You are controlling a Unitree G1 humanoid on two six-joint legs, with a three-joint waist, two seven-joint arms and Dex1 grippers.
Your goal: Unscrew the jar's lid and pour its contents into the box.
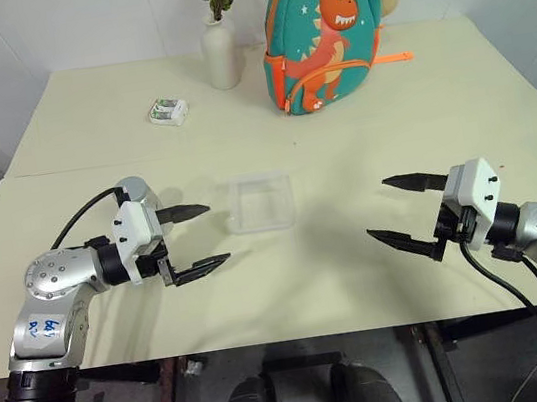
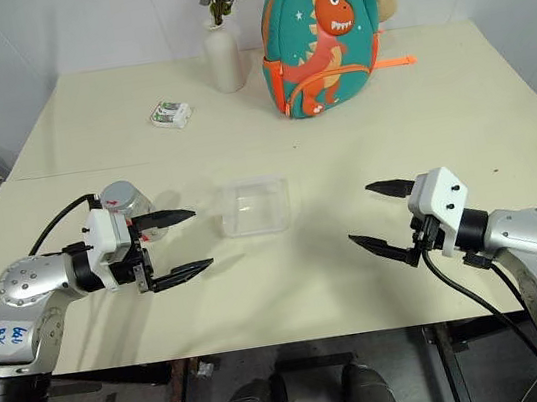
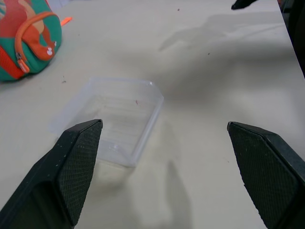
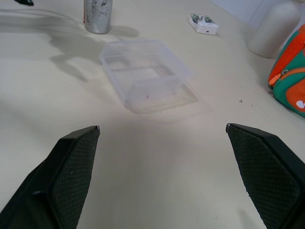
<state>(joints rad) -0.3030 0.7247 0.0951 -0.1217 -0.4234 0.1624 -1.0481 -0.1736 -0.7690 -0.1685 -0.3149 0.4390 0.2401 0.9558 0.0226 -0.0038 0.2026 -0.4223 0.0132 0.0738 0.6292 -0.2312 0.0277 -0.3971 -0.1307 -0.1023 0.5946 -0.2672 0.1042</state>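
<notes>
Cream bench (image 1: 361,278) carrying box (image 1: 260,203); right wrist view catching jar (image 4: 97,15) behind left gripper (image 1: 194,240); both grippers spread, right gripper (image 1: 401,209) empty.

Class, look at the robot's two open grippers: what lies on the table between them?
The clear box sits between the left gripper and right gripper, seen in the head views.
</notes>
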